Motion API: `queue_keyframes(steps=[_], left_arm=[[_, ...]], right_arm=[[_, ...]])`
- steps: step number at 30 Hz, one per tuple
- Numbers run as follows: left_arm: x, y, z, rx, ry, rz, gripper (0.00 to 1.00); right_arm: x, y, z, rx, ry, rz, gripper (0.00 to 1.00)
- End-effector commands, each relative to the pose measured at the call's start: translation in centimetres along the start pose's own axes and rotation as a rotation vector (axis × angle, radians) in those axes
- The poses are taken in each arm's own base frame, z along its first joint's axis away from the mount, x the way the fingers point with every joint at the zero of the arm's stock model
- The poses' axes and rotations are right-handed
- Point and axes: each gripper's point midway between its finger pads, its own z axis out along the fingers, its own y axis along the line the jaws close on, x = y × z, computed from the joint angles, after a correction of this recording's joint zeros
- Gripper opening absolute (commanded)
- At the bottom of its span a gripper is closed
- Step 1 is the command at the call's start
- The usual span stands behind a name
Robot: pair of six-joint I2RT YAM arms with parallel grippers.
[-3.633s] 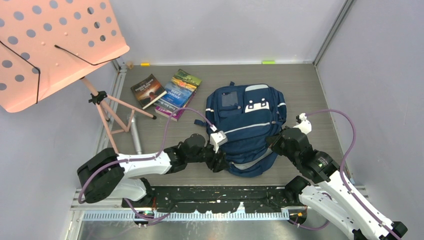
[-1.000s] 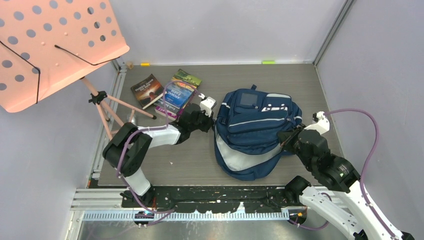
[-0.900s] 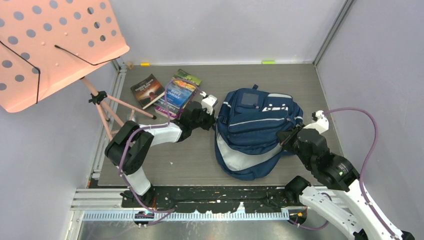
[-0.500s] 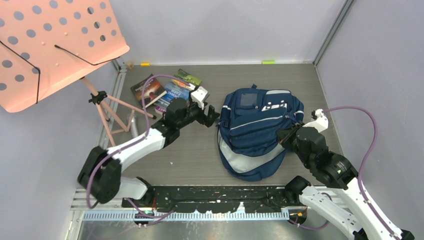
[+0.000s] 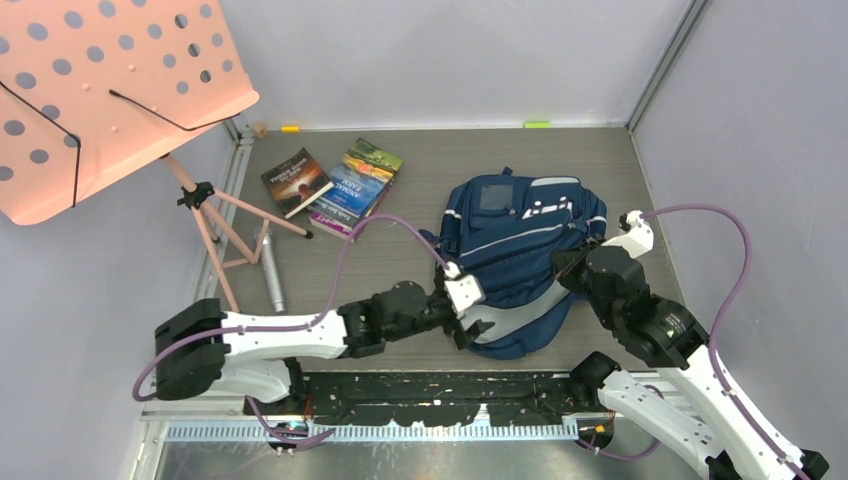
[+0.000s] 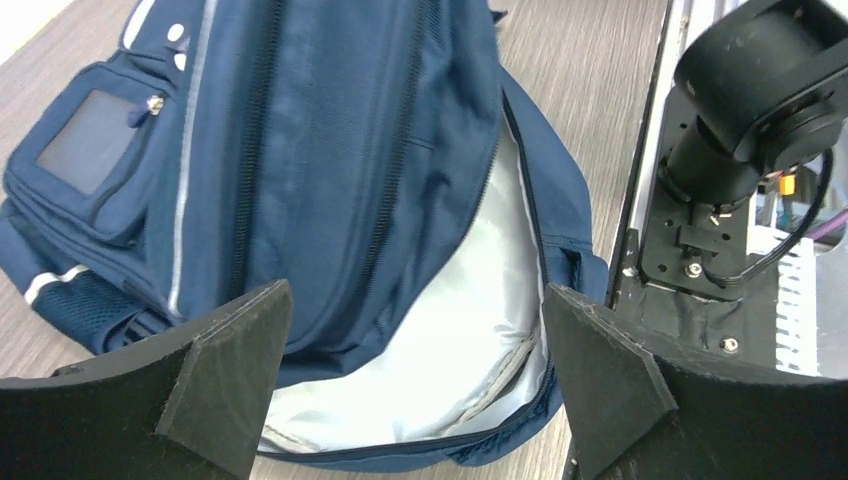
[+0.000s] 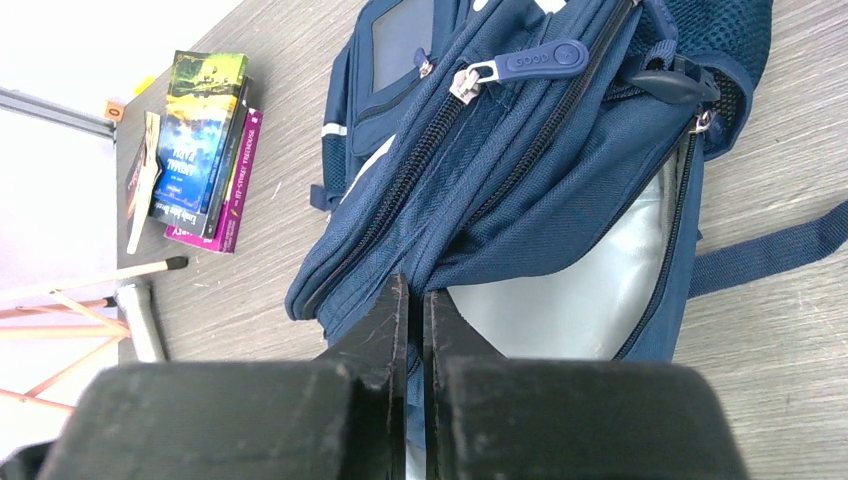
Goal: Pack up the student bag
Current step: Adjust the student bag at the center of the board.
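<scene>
Grey wood-grain table [image 5: 420, 160], walled in pale lilac, carries the student bag [image 5: 515, 235], which lies flat right of centre with its front pocket facing up. Its main compartment is unzipped along the near edge, where silver lining [image 6: 450, 330] shows.

The right gripper [image 5: 563, 268], at the bag's right side, has its fingers pressed together on the upper lip of the opening. It appears to pinch the navy fabric and hold the mouth up. The left gripper [image 5: 472, 328] reaches in low from the near left and hovers just in front of the opening. Its fingers are spread wide, with nothing between them.

Books [image 5: 355, 180] lie in a loose pile at the far left of the table, well apart from the bag. They sit near the legs of a pink music stand [image 5: 100, 90].

On this evidence the packing looks to be at an early stage. The preparation seems done, with the bag open and its mouth held. The visible part of the lining shows nothing inside, though the deeper interior is hidden. What is left, by this reading, is to fetch the books from the far left, slide them through the opening, and probably close the zipper afterwards.
</scene>
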Motion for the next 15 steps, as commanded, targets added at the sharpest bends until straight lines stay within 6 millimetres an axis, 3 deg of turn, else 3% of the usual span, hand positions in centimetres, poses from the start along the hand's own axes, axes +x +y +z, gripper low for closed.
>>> queue_keyframes(steps=[1, 5, 11, 15], left_arm=[[-2.5, 0.3, 1.7, -0.123, -0.112, 0.069, 1.00], [-1.4, -0.1, 3.1, -0.167, -0.096, 0.117, 1.00], [0.1, 3.1, 3.6, -0.448, -0.055, 0.185, 1.00], [0.4, 2.7, 5.1, -0.462, -0.048, 0.211, 1.00]], right_arm=[[-6.6, 4.4, -1.5, -0.138, -0.211, 0.138, 0.00], [-6.6, 4.7, -1.4, -0.139, -0.210, 0.133, 0.01], [-6.7, 5.2, -1.3, -0.162, -0.210, 0.140, 0.01], [-6.6, 5.4, -1.2, -0.163, -0.204, 0.133, 0.01]])
